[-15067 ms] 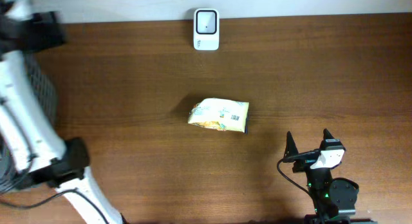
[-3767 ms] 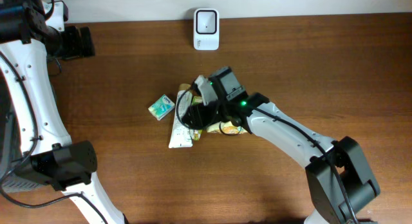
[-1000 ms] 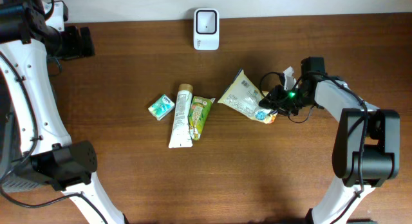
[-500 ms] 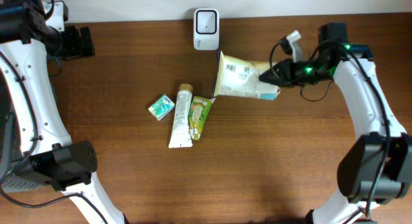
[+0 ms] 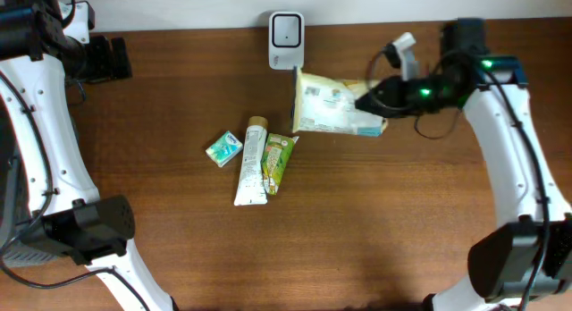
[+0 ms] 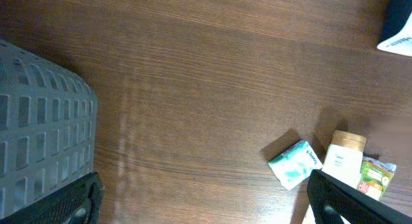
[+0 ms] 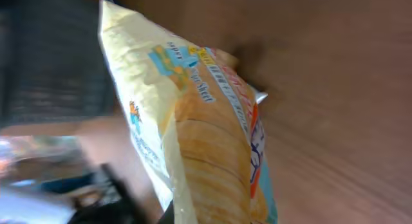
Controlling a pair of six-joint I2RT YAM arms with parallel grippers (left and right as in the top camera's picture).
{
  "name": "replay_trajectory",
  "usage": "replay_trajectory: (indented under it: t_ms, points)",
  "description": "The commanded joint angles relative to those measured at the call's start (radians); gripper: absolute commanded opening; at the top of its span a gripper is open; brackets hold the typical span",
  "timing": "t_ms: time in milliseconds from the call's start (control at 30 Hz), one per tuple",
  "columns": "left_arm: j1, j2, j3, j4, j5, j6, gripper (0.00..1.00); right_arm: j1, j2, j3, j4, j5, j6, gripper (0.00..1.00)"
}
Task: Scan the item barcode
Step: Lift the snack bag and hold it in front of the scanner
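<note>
Risk: the right gripper (image 5: 374,98) has only a thin pinch on one end of the snack bag (image 5: 332,105). The limp pack could sag, twist or slip, turning its barcode off the scanner (image 5: 286,29).
Grip: fingers pressed together on the bag's end; the rest juts out to their left.
Bag: apparently lifted, just before the scanner.
Table: tube (image 5: 252,163), green sachet (image 5: 279,159) and small box (image 5: 222,148), apart from the bag.
Left gripper (image 5: 109,57): far corner, fingers spread, empty.

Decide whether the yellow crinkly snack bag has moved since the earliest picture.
Yes: the yellow snack bag moved toward the white scanner, held by the right gripper.
</note>
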Motion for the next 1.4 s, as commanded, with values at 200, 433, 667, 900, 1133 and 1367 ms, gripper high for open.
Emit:
replay_trajectory:
  t_ms: [200,433,667,900,1133,1367]
  points:
    - [0.006,-0.004,0.017,0.002,0.01,0.012,0.99,0.435,0.104,0.14,0.574,1.467,-0.18,0.04]
    - [0.006,-0.004,0.017,0.002,0.01,0.012,0.99,0.476,0.446,0.14,1.238,1.603,-0.887,0.04]
    - [0.006,-0.004,0.017,0.002,0.01,0.012,0.99,0.467,0.546,0.14,1.444,1.551,-0.974,0.04]
    - [0.006,-0.004,0.017,0.002,0.01,0.012,0.99,0.467,0.621,0.14,1.556,1.516,-0.974,0.04]
    - [0.006,-0.004,0.017,0.002,0.01,0.012,0.99,0.448,0.655,0.14,1.652,1.482,-0.974,0.04]
    - [0.006,-0.004,0.017,0.002,0.01,0.012,0.99,0.45,0.668,0.14,1.699,1.483,-0.974,0.04]
